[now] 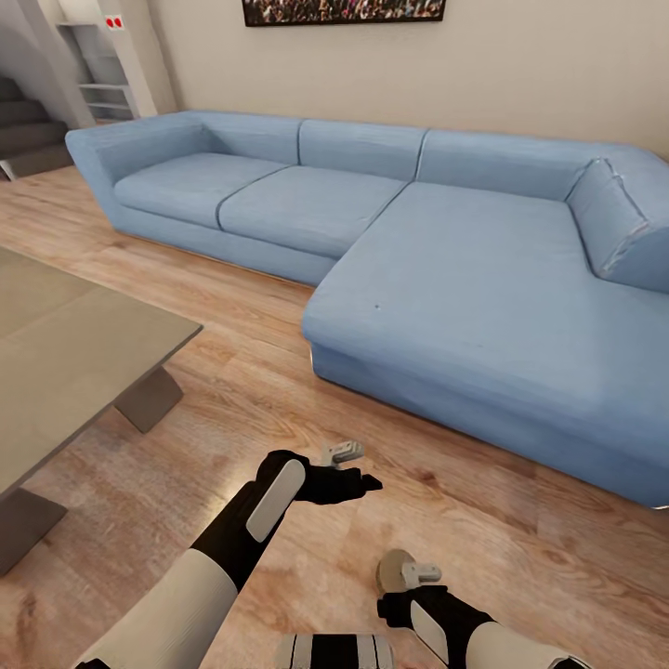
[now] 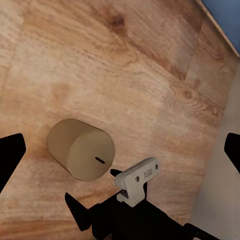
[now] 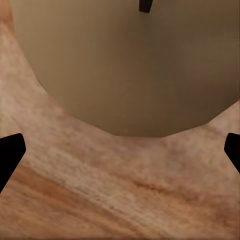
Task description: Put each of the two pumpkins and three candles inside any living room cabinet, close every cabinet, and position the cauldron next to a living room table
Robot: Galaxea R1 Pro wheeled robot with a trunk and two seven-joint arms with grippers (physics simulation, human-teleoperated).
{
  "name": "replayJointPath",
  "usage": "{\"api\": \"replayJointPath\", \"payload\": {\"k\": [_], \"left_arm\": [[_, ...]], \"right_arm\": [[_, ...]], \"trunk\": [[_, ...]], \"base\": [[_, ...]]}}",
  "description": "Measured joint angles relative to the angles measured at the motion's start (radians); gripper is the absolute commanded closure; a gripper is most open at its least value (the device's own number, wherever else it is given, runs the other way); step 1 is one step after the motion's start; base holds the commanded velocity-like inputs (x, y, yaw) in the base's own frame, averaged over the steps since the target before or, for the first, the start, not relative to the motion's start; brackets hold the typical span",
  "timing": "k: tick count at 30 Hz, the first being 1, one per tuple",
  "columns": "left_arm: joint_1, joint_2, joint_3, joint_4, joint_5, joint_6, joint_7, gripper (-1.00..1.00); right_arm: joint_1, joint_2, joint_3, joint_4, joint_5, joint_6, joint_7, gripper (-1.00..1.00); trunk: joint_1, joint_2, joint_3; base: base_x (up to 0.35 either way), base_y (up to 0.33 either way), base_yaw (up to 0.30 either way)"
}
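One candle [image 1: 396, 565], a stubby beige-brown cylinder with a dark wick, is low over the wood floor right in front of my right gripper [image 1: 400, 591]. In the right wrist view the candle [image 3: 125, 65] looms very close, its wick end facing the camera. The right gripper [image 3: 120, 155] is open and its tips stand wide of the candle. My left gripper [image 1: 364, 483] hovers open above and looks down on the same candle [image 2: 82, 150]. The grey table [image 1: 74, 353] is at the left. Pumpkins, cabinet and cauldron are out of view.
A large blue L-shaped sofa [image 1: 446, 269] spans the back and right, its chaise reaching close to my right arm. Stairs [image 1: 28, 130] and a white shelf [image 1: 98, 74] are at the far left. Bare wood floor [image 1: 232, 307] runs between table and sofa.
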Motion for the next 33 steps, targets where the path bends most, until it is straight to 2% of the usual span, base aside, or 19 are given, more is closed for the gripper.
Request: {"api": "replayJointPath", "payload": {"k": [18,26,33], "left_arm": [[0.000,0.000,0.000,0.000,0.000,-0.002,0.000,-1.00],[0.000,0.000,0.000,0.001,0.000,-0.002,0.000,-1.00],[0.000,0.000,0.000,0.002,0.000,-0.002,0.001,-1.00]], "right_arm": [[0.000,0.000,0.000,0.000,0.000,0.000,0.000,-1.00],[0.000,0.000,0.000,0.000,0.000,0.000,0.000,-1.00],[0.000,0.000,0.000,0.000,0.000,0.000,0.000,-1.00]], "trunk": [[0.000,0.000,0.000],[-0.001,0.000,0.000],[0.000,0.000,0.000]], "base": [[0.003,0.000,0.000],[0.213,0.000,0.000],[0.048,0.000,0.000]]}}
